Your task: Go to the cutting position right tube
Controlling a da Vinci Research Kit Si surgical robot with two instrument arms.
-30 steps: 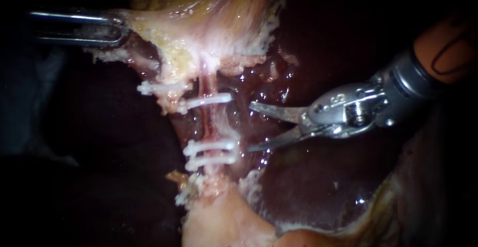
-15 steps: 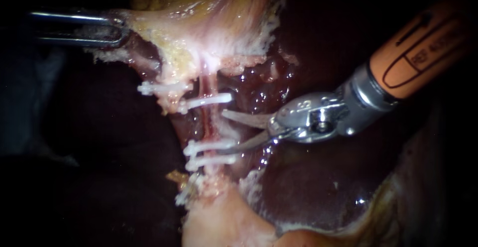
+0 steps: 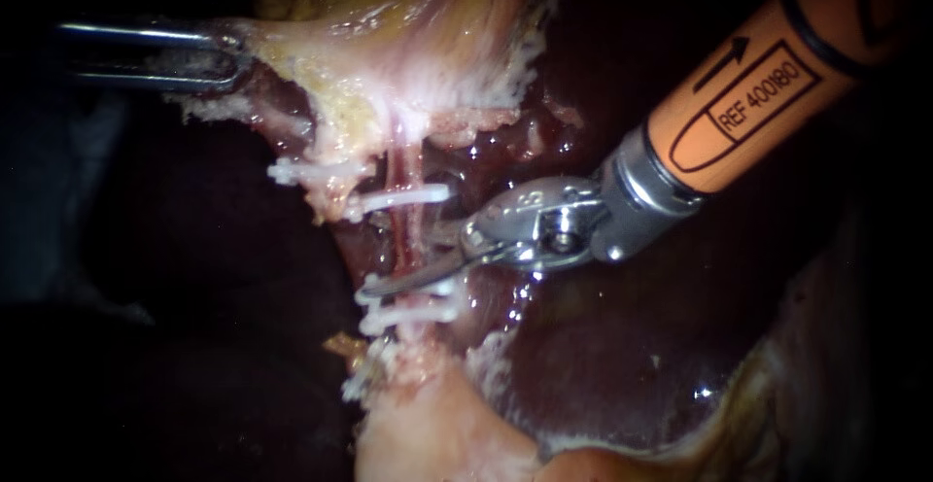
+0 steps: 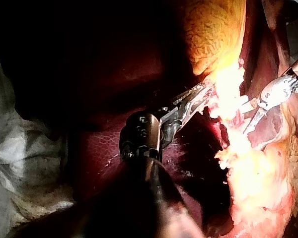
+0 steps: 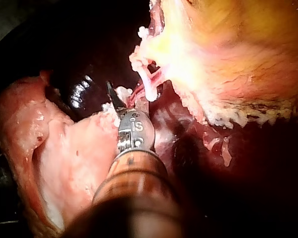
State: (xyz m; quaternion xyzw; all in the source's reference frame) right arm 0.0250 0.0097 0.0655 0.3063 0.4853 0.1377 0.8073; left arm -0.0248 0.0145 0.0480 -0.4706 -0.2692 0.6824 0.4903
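Right instrument (image 3: pixel 406 268): coming in from the upper right of the endoscope view, its orange-sleeved shaft ending in two slim blades that are reaching across to the clipped strand.
Right end effector: the blades are standing spread. The lower one is lying across the front of the tube; the upper one is mostly hiding behind wet tissue, so I cannot tell whether it is touching the tube.
Right tube (image 3: pixel 401 239): a thin pink strand running down from the gallbladder (image 3: pixel 418 54) beside the dark liver (image 3: pixel 603 346), sitting between the spread blades.
Upper clip (image 3: pixel 403 196): a white clip crossing the tube just above the blades.
Lower clips (image 3: pixel 418 315): two white clips crossing the tube just below the lower blade.
Left instrument (image 3: pixel 228 54): entering from the left, well apart from the tube.
Left end effector: pinching the pale edge of the gallbladder from two sides; the left wrist view (image 4: pixel 204 93) is showing the same grip.
Right wrist view: one dark blade tip is showing just beside the tube.
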